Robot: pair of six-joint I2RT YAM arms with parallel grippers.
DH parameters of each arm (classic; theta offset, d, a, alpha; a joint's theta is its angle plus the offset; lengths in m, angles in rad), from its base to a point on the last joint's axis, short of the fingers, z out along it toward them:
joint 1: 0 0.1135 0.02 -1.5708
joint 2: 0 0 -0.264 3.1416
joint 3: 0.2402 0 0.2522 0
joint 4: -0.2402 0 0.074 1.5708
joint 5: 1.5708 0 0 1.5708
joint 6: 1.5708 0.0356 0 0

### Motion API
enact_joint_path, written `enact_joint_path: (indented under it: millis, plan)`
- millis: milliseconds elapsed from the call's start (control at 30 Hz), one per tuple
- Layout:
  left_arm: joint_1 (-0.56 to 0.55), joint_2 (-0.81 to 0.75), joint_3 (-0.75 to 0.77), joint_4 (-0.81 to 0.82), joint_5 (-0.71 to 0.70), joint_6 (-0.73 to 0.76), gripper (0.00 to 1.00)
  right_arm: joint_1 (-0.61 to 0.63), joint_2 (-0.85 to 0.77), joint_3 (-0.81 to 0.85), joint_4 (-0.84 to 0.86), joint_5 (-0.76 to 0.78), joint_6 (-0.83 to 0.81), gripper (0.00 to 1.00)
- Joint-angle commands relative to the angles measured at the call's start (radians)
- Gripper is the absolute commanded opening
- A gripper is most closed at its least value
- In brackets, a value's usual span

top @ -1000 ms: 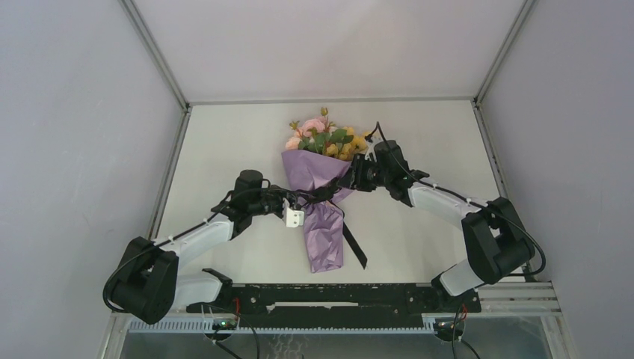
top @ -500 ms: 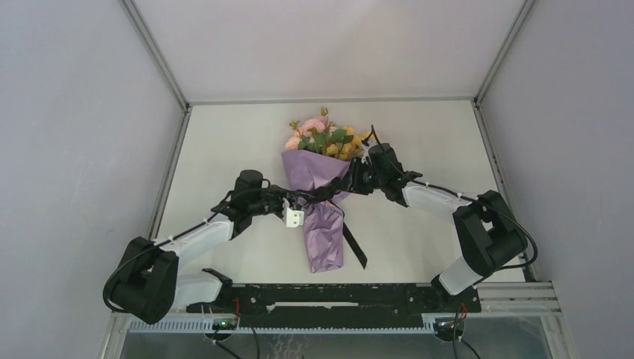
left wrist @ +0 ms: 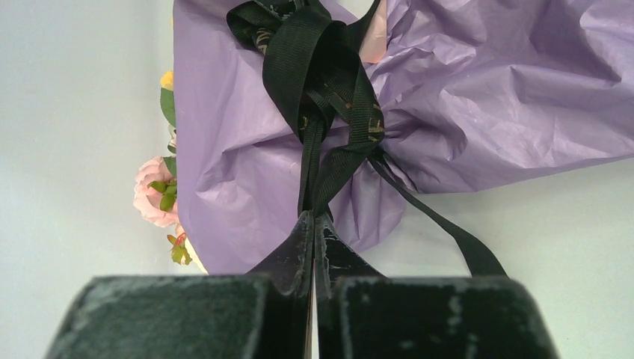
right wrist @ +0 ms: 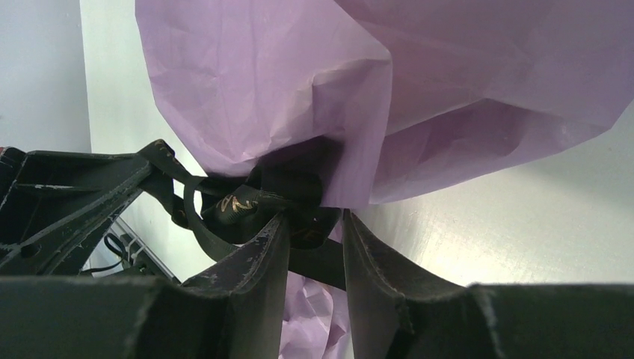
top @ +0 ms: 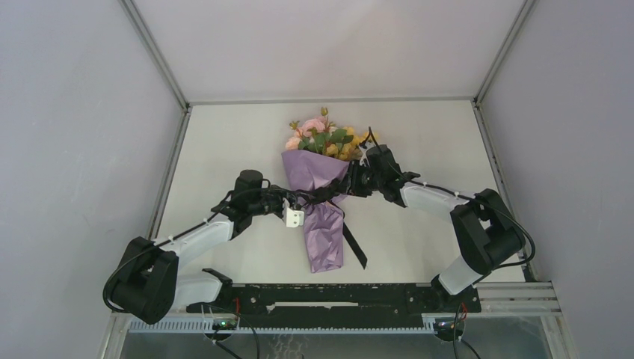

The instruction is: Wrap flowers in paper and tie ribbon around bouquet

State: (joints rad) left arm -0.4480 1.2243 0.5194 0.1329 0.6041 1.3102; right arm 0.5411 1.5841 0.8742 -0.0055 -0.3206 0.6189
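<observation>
Bouquet (top: 321, 196) lying on the tabletop (top: 426, 127) between the two arms, flowers (top: 326, 140) at the far end and purple paper (top: 324, 239) tapering toward the arm bases. Left hand (left wrist: 314, 221), fingers pressed together, pinches two strands of the black ribbon (left wrist: 323, 75) knotted around the paper's waist. Right hand (right wrist: 315, 224), fingers partly apart, is closing on the ribbon knot from the opposite side.

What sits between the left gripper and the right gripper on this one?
The bouquet, at its narrow waist, which is wound with the ribbon. The top view shows it best.
</observation>
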Motion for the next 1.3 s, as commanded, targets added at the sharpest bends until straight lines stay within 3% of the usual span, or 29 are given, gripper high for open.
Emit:
enact_joint_path:
  millis: [0,267,867,1067,1267]
  plan:
    - [0.01,-0.006,-0.009,0.022,0.004,0.016,0.0,0.008,-0.044,0.002,-0.021,-0.022,0.008,0.4]
    - [0.009,-0.009,-0.01,0.021,-0.001,0.016,0.0,0.0,-0.018,0.002,-0.014,-0.029,0.014,0.32]
    - [0.01,-0.008,-0.009,0.015,0.002,0.019,0.0,-0.012,0.039,0.042,0.061,0.031,0.019,0.28]
    - [0.009,-0.008,-0.01,0.015,-0.001,0.018,0.0,-0.013,0.026,0.043,0.041,0.02,0.002,0.07]
    - [0.032,-0.011,-0.006,0.015,-0.018,0.025,0.0,-0.022,-0.031,0.043,-0.073,0.032,-0.057,0.02]
